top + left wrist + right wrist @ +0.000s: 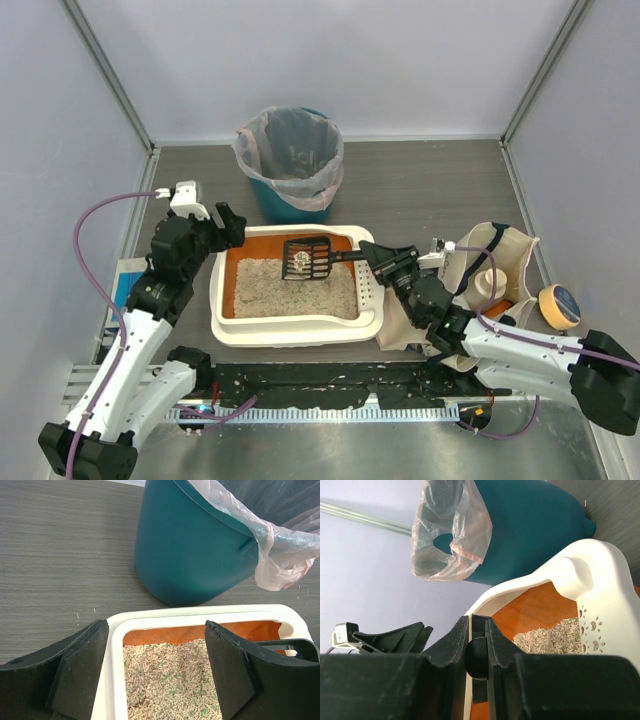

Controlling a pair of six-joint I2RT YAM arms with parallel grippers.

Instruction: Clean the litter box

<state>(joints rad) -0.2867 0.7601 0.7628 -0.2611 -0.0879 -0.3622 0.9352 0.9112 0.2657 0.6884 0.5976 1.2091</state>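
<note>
The litter box (296, 333) is a cream-white tray with orange inner walls and grey-beige litter, at the table's middle. My right gripper (378, 257) is shut on the handle of a black slotted scoop (307, 258), held over the far part of the litter with a pale clump in it. The handle shows between the fingers in the right wrist view (478, 655). My left gripper (229, 226) is open and empty, at the box's far left corner; its fingers (80, 672) hang well above the rim (116, 650). The teal bin (292, 165) stands behind the box.
A beige cloth tote bag (490, 270) with rolls inside lies right of the box. A yellow tape roll (556, 306) lies at the far right. A black strip runs along the near edge. Grey walls enclose the table.
</note>
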